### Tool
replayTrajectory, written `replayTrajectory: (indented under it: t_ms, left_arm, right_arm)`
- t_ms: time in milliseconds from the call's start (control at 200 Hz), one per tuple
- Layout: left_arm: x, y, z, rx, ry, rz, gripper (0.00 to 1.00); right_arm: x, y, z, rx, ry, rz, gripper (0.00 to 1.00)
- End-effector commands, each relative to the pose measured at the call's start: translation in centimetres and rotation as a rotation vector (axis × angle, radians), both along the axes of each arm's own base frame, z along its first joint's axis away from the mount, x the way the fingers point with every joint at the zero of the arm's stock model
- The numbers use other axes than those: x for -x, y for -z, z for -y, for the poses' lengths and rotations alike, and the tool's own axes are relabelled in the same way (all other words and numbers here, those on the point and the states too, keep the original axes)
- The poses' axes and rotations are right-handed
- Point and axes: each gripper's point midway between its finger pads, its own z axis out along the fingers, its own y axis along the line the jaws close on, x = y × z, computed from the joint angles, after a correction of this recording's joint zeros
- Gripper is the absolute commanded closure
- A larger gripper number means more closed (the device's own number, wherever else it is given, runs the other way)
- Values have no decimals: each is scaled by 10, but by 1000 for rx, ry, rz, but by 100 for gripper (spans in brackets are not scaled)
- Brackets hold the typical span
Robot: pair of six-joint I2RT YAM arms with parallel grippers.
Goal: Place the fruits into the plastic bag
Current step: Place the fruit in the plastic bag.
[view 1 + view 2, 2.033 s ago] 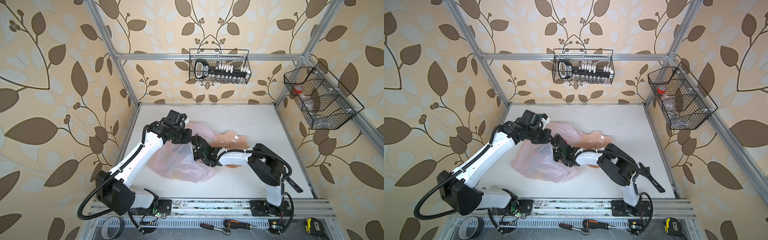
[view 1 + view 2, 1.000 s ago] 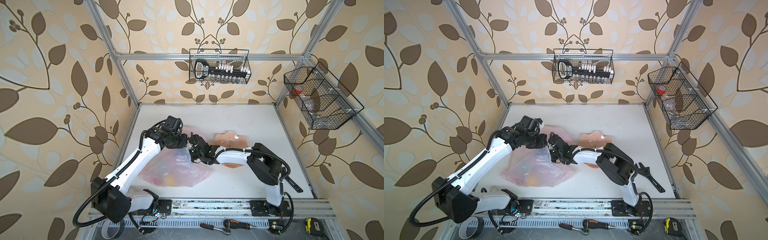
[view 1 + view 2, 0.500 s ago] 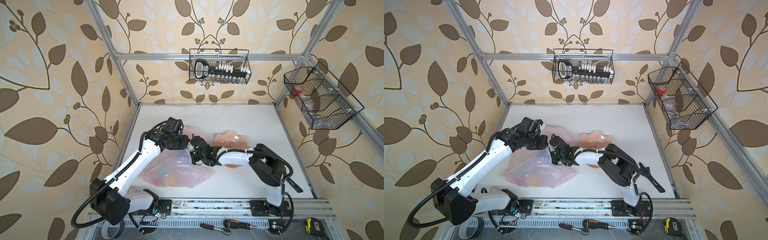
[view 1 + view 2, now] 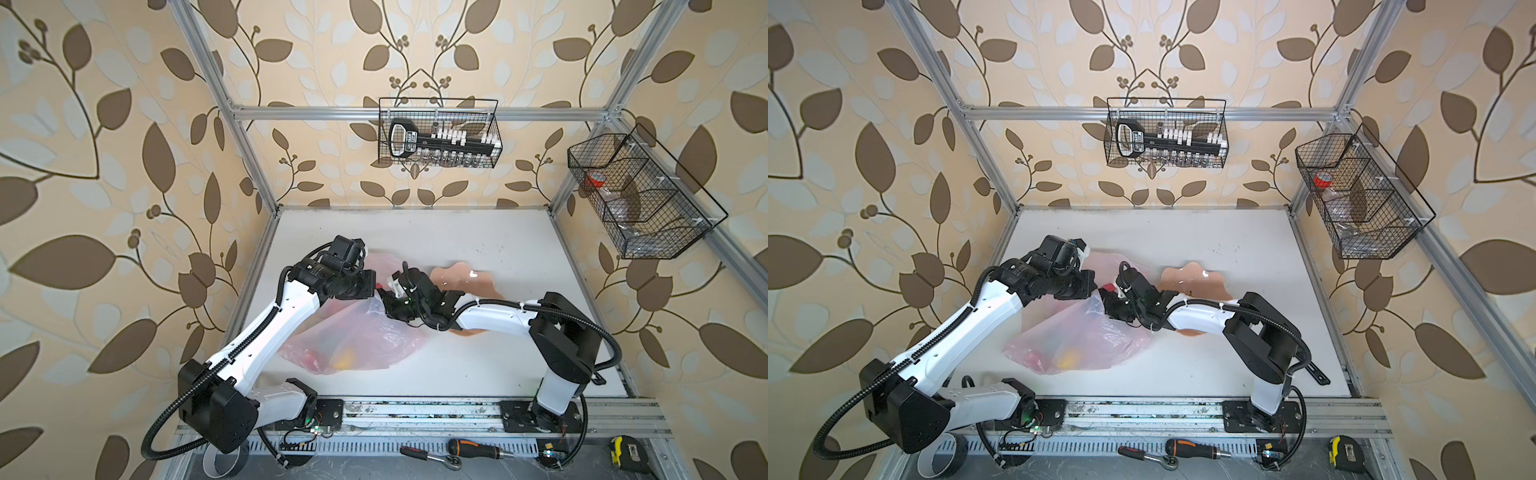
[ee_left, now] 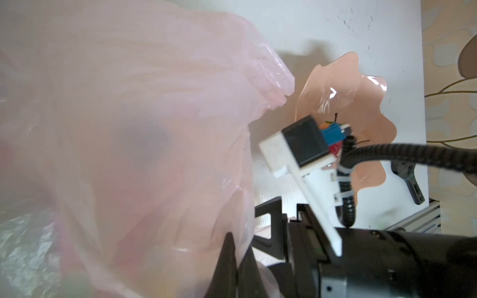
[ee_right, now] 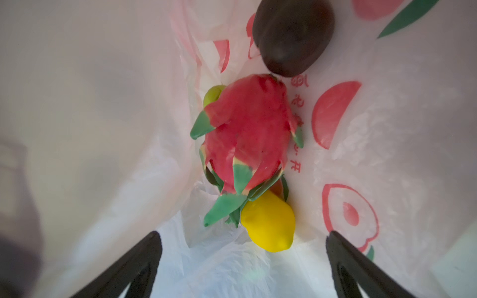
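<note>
The plastic bag (image 4: 365, 336) has slid frontward on the surface (image 4: 478, 249) since earlier, left gripper (image 5: 238, 258) fingers pinching its rim. Only the right wrist view shows wide right gripper (image 6: 244, 236) fingers above fruits (image 6: 247, 129) inside.

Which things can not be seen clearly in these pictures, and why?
1. Fruits on the plate: left wrist view, the right wrist camera covers most; their number is unclear.
2. Green pear: right wrist view, mostly behind the dragon fruit.
3. Contents of the plastic bag: left wrist view, blurred through the film.

Fruits (image 6: 247, 134) in bag (image 4: 365, 336), plate (image 4: 465, 282) beside
</note>
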Motion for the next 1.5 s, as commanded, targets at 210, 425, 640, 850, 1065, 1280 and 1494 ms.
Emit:
replayTrajectory:
  t_ms: [210,425,640,850,1065,1280,1494]
  left_arm:
    - [14,-9,6,51,65,7,100]
    - [17,-12,8,62,86,22,100]
    - [16,-13,7,53,84,22,100]
    - [14,-15,7,51,88,29,100]
    - [14,-19,8,56,97,37,100]
    - [11,-20,11,65,100,38,100]
    - [10,-21,12,68,98,39,100]
  right_arm:
    - [-21,2,31,141,87,78,0]
    - [-39,-6,54,183,142,116,0]
    - [-41,-22,75,252,110,184,1]
    - [-38,-42,114,384,77,282,3]
    - [-28,-49,197,639,99,317,4]
    - [-21,-35,265,779,163,262,9]
    - [-20,-18,274,833,145,215,17]
